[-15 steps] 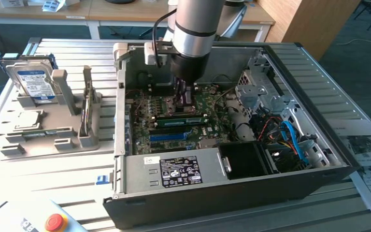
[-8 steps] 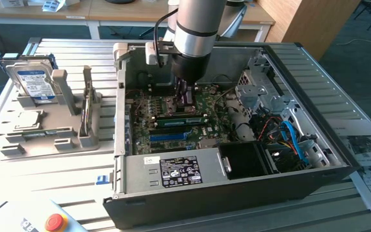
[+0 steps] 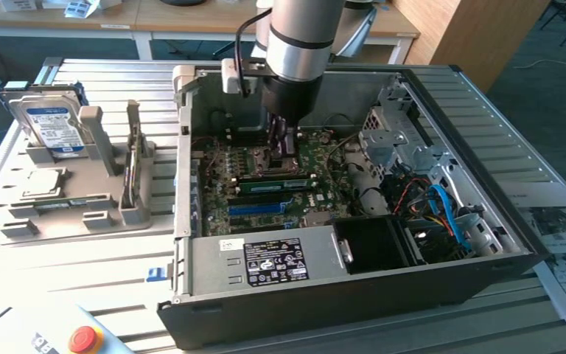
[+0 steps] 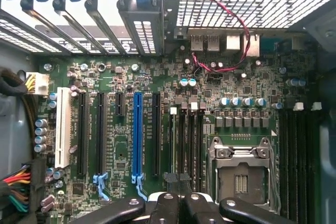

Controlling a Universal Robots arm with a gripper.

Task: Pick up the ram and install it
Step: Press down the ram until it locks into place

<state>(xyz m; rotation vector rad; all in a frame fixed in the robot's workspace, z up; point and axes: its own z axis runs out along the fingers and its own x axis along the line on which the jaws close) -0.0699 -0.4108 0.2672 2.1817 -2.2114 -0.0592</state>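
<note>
The ram (image 3: 278,184), a long green stick, lies along a slot on the motherboard (image 3: 263,210) inside the open computer case (image 3: 480,214). My gripper (image 3: 285,151) hangs down into the case just above and behind the ram, fingers shut. I cannot tell whether it touches the stick. In the wrist view the shut fingers (image 4: 165,205) of my gripper (image 4: 178,198) sit over the row of narrow memory slots (image 4: 188,145), beside the empty processor socket (image 4: 239,174). Nothing clearly shows between the fingertips.
A grey fixture tray (image 3: 77,221) at the exterior view's left holds a hard drive (image 3: 55,129) and a square silver processor (image 3: 42,183). The power supply (image 3: 263,262), drive cage (image 3: 401,140) and cables (image 3: 441,206) crowd the case. A red button (image 3: 85,339) sits near the front.
</note>
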